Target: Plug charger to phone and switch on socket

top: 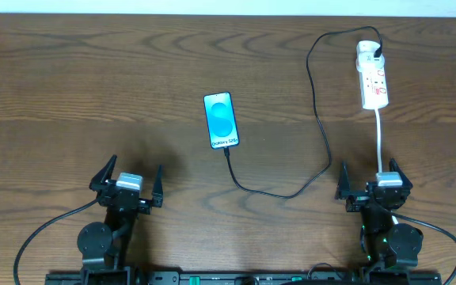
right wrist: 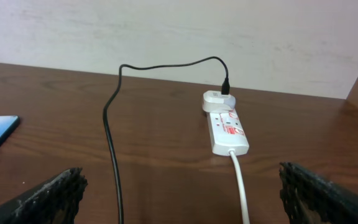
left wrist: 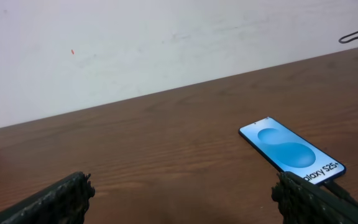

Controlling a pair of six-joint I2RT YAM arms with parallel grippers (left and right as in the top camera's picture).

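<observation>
The phone (top: 221,120) lies flat mid-surface, screen up. The charger (right wrist: 105,115) meets its near edge, loops right across the wooden surface (top: 70,95), then runs far to the socket (top: 373,83) at far right. The socket's white cord (top: 380,142) trails near, right up to the right hand (top: 370,182). That hand and the left hand (top: 130,182) are both released and grasp nothing.

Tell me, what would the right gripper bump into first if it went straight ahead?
Probably the white wall at the back, beyond the thick white cord and the power strip. The gripper rides high, so it should pass over them.
</observation>
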